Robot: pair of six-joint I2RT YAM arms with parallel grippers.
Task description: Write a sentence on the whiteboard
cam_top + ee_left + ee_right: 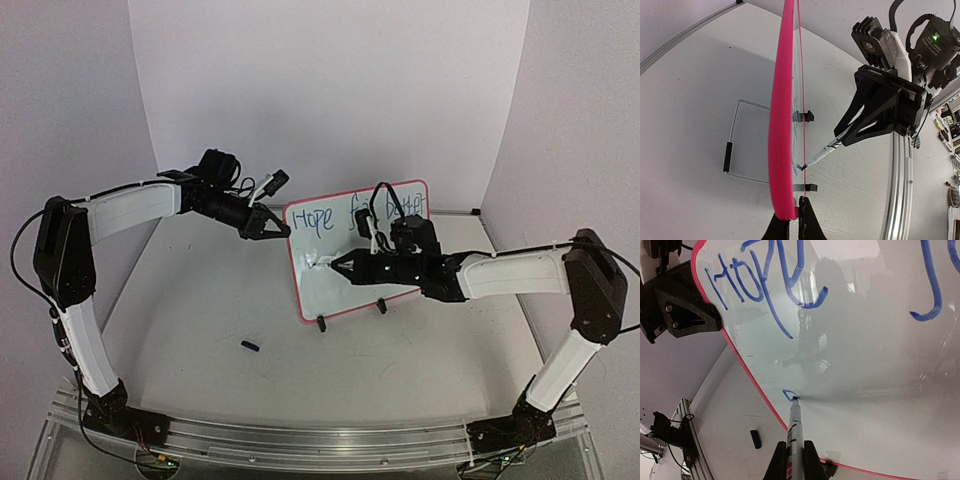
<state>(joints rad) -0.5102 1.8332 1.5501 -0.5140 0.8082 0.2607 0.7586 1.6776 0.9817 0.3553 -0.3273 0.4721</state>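
**A:** Looking at the left gripper (pixel 283 231) first, what is it doing?

**B:** Its fingers are pressed together on the whiteboard (pixel 335 297), pinching the pink frame at the upper left corner (the left wrist view shows the frame caught right between the tips).

**A:** And where is the board?

**B:** On the table (pixel 200 300), a little right of its middle and between the two arms. It stands on its long edge on two black feet (pixel 321 323), writing side toward the near edge. A bent wire stand (pixel 740 140) lies on the table behind it.

**A:** What about the right gripper (pixel 340 265)?

**B:** It is clamped on a marker (pixel 794 430), which sticks out straight between the fingers. The tip touches the board about halfway up its left side, close to the frame.

**A:** How much of the sentence (pixel 310 220) is there?

**B:** The top line reads "Hope for better" in blue, running along the upper edge, though a cable from the right arm crosses part of "for" in the top view. Below it there is only one small blue loop (pixel 788 395), right at the marker tip. The rest of the lower half is bare white.

**A:** Anything else on the table?

**B:** A small blue cap (pixel 250 346) lies on its side, toward the near edge and left of the board, well apart from both grippers.
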